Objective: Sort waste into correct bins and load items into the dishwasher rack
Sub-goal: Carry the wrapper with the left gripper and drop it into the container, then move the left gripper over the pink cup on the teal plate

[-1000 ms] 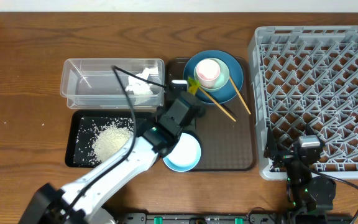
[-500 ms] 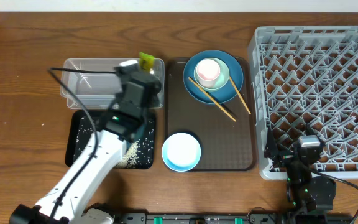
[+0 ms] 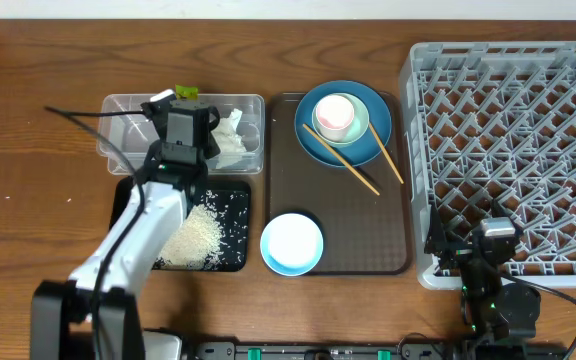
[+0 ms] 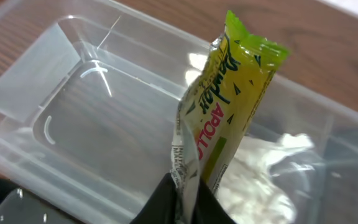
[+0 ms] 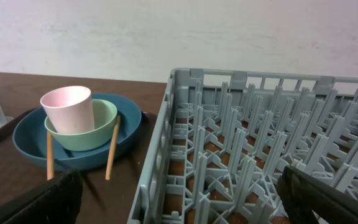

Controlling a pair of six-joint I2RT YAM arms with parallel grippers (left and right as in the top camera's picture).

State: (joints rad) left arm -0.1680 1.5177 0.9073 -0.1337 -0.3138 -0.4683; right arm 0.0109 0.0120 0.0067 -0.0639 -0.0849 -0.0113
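- Left gripper (image 4: 182, 200): jaws clamped on the lower end of the snack wrapper (image 4: 232, 112), which stands upright over the clear tub (image 4: 61, 118).
- Tissue (image 3: 230, 140): lies in the tub's right end.
- Rice (image 3: 193, 238): lies in the black tray (image 3: 123, 215), just near of the tub.
- Right gripper (image 5: 182, 186): jaws wide apart, holding nothing, at the near edge of the dishwasher rack (image 3: 513, 150).
- Pink cup (image 3: 335, 115): sits on the far side of the brown tray (image 3: 368, 235).

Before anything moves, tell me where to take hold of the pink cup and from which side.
Pinch the pink cup by its rim wall from straight above, one finger inside and one outside. It stands upright, mouth up, with its base sunk in the mint bowl on the blue plate, so its lower sides are probably shielded. The chopsticks crowd the plate's front.
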